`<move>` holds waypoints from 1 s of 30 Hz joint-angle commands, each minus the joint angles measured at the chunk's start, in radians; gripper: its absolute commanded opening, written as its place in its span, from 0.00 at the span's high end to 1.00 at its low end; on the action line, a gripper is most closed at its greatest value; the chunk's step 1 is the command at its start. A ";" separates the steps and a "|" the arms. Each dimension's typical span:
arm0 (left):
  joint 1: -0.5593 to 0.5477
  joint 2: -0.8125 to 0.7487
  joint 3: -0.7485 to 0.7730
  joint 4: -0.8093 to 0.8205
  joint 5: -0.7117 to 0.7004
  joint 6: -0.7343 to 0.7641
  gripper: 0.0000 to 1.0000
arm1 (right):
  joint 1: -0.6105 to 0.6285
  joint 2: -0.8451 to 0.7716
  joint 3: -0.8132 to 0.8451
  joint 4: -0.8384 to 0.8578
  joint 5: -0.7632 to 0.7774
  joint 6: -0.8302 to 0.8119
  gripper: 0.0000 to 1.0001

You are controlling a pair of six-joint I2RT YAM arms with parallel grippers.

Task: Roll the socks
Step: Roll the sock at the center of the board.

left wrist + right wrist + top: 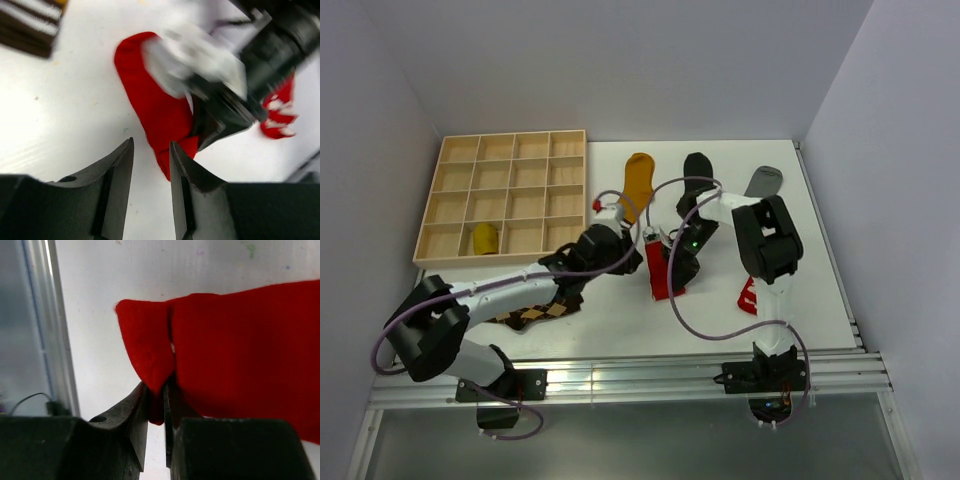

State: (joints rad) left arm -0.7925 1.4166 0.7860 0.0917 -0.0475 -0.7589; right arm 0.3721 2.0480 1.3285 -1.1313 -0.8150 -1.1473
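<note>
A plain red sock [664, 272] lies flat mid-table, and my right gripper [677, 258] is shut on a fold of its edge; in the right wrist view the red cloth [240, 360] is pinched between the jaws of the right gripper [156, 392]. My left gripper [151, 150] hovers open just short of the same red sock [152, 102], nothing between its fingers. A red sock with white print [748, 296] lies to the right. Mustard [638, 180], black [697, 168] and grey [763, 181] socks lie flat at the back. A brown argyle sock [535, 315] lies partly under the left arm.
The wooden grid tray [505, 145] stands at the back left with a rolled yellow sock [484, 238] in a front cell. The two grippers are close together over the table's middle. Metal rails [620, 385] run along the near edge.
</note>
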 commanded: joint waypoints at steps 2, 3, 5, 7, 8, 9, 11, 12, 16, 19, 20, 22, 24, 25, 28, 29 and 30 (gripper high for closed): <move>-0.209 0.062 0.059 0.066 -0.369 0.392 0.60 | -0.025 0.131 0.138 -0.274 -0.041 -0.034 0.88; -0.271 0.105 0.064 0.094 -0.386 0.476 0.59 | -0.028 0.145 0.164 -0.301 -0.038 -0.034 0.87; -0.309 0.149 0.078 0.111 -0.397 0.533 0.59 | -0.033 0.173 0.182 -0.294 -0.029 0.015 0.87; -0.349 0.205 0.088 0.137 -0.403 0.608 0.56 | -0.036 0.185 0.196 -0.294 -0.023 0.029 0.87; -0.362 0.223 0.108 0.140 -0.411 0.631 0.54 | -0.039 0.196 0.201 -0.288 -0.016 0.064 0.87; -0.397 0.261 0.122 0.138 -0.445 0.679 0.53 | -0.041 0.202 0.208 -0.289 -0.013 0.069 0.87; -0.435 0.303 0.166 0.134 -0.483 0.720 0.51 | -0.042 0.215 0.212 -0.279 0.003 0.099 0.87; -0.460 0.342 0.177 0.131 -0.512 0.760 0.51 | -0.045 0.218 0.212 -0.274 0.005 0.103 0.86; -0.514 0.422 0.219 0.137 -0.548 0.868 0.50 | -0.050 0.219 0.199 -0.251 0.025 0.120 0.87; -0.536 0.462 0.239 0.131 -0.554 0.905 0.50 | -0.056 0.221 0.198 -0.246 0.030 0.124 0.87; -0.537 0.469 0.248 0.125 -0.551 0.912 0.50 | -0.058 0.222 0.198 -0.248 0.033 0.123 0.86; -0.537 0.469 0.243 0.128 -0.536 0.931 0.49 | -0.062 0.227 0.201 -0.246 0.037 0.127 0.87; -0.537 0.478 0.248 0.109 -0.531 0.940 0.50 | -0.065 0.228 0.202 -0.246 0.037 0.124 0.87; -0.537 0.481 0.249 0.103 -0.522 0.945 0.50 | -0.067 0.232 0.204 -0.248 0.037 0.126 0.87; -0.537 0.493 0.239 0.097 -0.505 0.961 0.50 | -0.068 0.242 0.212 -0.245 0.040 0.130 0.87; -0.537 0.496 0.240 0.092 -0.496 0.968 0.51 | -0.068 0.245 0.215 -0.249 0.037 0.127 0.87; -0.537 0.507 0.237 0.092 -0.496 0.974 0.54 | -0.068 0.248 0.218 -0.255 0.036 0.123 0.87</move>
State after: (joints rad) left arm -1.3277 1.8999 1.0019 0.1898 -0.5636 0.1734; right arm 0.3115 2.2696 1.5154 -1.3682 -0.8169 -1.0107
